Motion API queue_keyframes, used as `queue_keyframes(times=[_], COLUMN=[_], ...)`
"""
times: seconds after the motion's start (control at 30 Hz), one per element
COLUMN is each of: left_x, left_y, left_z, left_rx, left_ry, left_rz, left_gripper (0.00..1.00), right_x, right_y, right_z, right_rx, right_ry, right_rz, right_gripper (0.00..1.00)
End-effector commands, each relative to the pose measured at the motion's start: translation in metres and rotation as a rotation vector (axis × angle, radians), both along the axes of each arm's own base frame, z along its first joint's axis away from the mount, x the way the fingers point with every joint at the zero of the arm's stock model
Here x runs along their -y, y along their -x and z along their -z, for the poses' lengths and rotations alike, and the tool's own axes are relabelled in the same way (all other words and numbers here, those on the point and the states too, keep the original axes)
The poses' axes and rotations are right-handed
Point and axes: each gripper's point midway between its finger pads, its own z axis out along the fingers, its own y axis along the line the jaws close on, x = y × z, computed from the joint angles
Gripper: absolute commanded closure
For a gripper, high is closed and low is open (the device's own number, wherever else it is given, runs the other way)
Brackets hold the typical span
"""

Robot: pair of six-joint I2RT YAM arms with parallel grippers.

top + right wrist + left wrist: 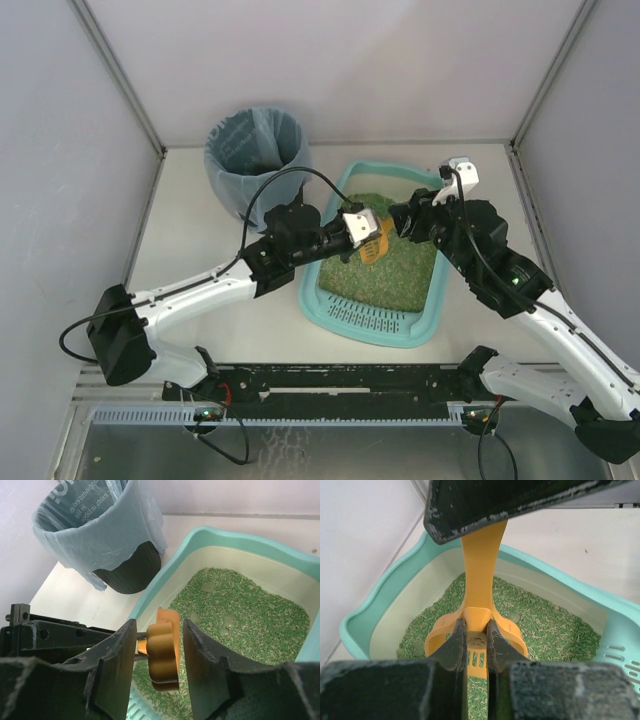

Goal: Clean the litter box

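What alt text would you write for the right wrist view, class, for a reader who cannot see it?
An orange scoop sits between the right claw fingers above a teal litter box of green litter. A black bin lined with a blue bag stands beyond on the table.

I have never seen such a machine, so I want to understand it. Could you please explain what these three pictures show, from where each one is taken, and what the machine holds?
These are two robot arms fixed at the near edge of a table. The wide picture looks down from above and behind them. The other two come from small cameras on each wrist, so the dark shapes in front are that arm's own fingers.

On the table stands a light-teal litter box with green litter inside, and behind it a round black bin lined with a blue bag.

The left gripper is shut on the handle of an orange scoop, whose head is above the litter. The right gripper has its fingers on either side of the scoop's handle; whether they press on it, I cannot tell.
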Motion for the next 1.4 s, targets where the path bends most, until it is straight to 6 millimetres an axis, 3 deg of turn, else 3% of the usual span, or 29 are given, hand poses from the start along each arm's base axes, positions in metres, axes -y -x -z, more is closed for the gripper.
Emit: queue_keyframes(times=[0.0, 0.63, 0.9, 1.0, 1.07, 1.27, 1.37], left_x=[0.005, 0.006, 0.006, 0.005, 0.002, -0.021, -0.034], left_y=[-0.002, 0.002, 0.004, 0.003, -0.002, -0.017, -0.011], left_z=[-0.017, -0.020, -0.019, -0.020, -0.022, -0.037, -0.047], left_rx=[0.051, 0.060, 0.055, 0.047, 0.037, 0.015, 0.023], left_ry=[0.018, 0.023, 0.028, 0.035, 0.043, 0.097, 0.126], left_rz=[-0.004, 0.004, 0.013, 0.001, -0.036, -0.203, -0.216], left_gripper=[1.00, 1.00, 1.00, 0.98, 0.86, 0.57, 0.33], right_x=[0.002, -0.021, -0.015, -0.019, -0.019, -0.005, 0.002], right_y=[0.002, -0.003, -0.006, -0.002, -0.001, -0.003, -0.007], right_z=[-0.014, 0.009, 0.009, 0.007, 0.006, 0.006, 0.008], right_rx=[-0.005, -0.079, -0.068, -0.055, -0.047, -0.023, -0.015], right_ry=[-0.042, -0.007, 0.006, 0.018, 0.023, 0.080, 0.111], right_rz=[0.002, -0.087, -0.064, -0.108, -0.117, -0.072, -0.043], right_gripper=[0.58, 0.62, 0.78, 0.93, 1.00, 1.00, 1.00])
